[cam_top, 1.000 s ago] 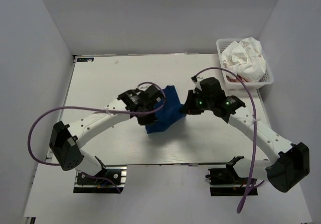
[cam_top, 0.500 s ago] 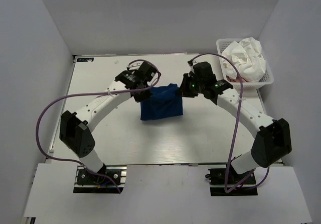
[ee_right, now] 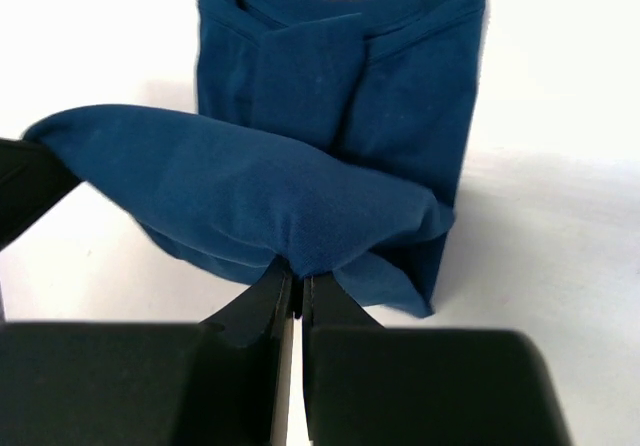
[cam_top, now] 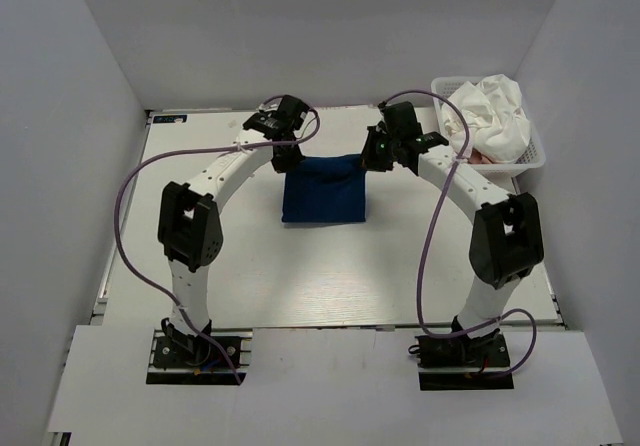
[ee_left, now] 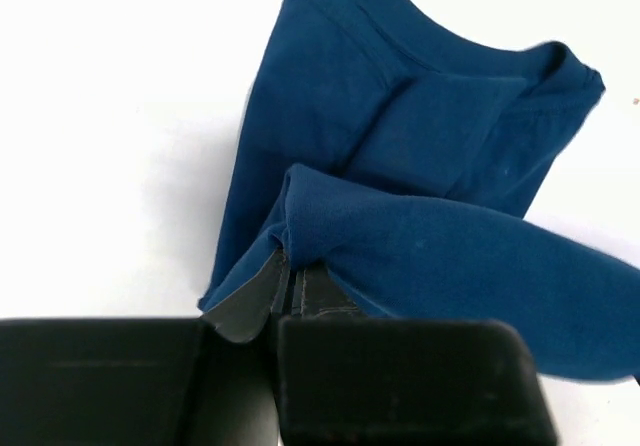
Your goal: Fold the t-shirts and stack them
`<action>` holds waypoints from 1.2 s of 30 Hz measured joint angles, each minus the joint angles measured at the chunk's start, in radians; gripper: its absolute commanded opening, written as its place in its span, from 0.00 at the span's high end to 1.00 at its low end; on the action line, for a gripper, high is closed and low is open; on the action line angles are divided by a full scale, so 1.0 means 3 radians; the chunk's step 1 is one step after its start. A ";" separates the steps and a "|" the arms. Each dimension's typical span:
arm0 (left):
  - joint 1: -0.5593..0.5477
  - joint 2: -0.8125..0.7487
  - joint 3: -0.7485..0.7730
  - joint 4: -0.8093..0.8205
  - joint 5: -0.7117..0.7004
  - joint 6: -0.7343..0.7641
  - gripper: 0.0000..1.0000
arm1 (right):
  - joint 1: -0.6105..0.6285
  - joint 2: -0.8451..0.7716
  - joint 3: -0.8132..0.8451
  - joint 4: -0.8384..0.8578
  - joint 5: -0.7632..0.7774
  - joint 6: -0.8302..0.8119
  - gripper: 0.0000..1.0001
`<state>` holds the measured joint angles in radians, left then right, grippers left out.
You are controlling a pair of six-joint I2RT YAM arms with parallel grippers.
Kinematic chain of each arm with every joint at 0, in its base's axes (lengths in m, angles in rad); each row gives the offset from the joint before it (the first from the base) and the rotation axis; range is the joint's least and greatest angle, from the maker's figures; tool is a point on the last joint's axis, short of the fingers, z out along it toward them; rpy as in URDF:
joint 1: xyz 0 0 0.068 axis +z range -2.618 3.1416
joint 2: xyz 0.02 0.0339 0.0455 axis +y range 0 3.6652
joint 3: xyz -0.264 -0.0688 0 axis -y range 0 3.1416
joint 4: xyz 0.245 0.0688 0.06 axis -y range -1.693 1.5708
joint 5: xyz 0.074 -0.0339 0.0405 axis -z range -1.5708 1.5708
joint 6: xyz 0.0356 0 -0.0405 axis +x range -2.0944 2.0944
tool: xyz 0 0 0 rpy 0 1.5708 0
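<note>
Hauled soft navy blue cloth t-shirt (cam_top: 322,191) farther back, left of white plastic mesh basket (cam_top: 437,91), clamped in left gripper (ee_left: 290,271) and right gripper (ee_right: 296,284); looks barely mid-fold on shirt one, rest untouched.

A: What has moved over the last second?

B: The left gripper (cam_top: 284,158) and the right gripper (cam_top: 372,156) have both travelled toward the far side of the table (cam_top: 200,256). They sit about as far apart as before, each pinching a far corner of the navy t-shirt (cam_top: 322,194).

A: And the shirt itself?

B: It was a bunched lump at mid-table. It now lies farther back as a smoother rectangle, its far edge drawn straight between the grippers.
</note>
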<state>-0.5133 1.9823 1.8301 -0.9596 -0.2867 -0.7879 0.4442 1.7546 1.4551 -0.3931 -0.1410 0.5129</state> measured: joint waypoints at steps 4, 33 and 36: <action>0.0083 0.0280 0.0258 0.0117 0.0140 0.0131 1.00 | -0.0097 0.0294 0.0156 0.0003 -0.0022 0.0017 1.00; 0.0300 0.0547 -0.0085 0.1466 0.1024 0.0669 0.00 | -0.0212 0.0434 -0.0020 0.0917 -0.0502 0.0177 0.10; 0.0285 0.0575 -0.0072 0.1684 0.1175 0.0684 0.00 | -0.0216 0.0596 -0.0020 0.1312 -0.0618 0.0341 0.10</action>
<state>-0.4278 2.1548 1.8084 -0.4545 0.0658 -0.5827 0.3794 1.9335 1.4490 0.0006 -0.3264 0.6151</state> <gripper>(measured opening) 0.996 0.904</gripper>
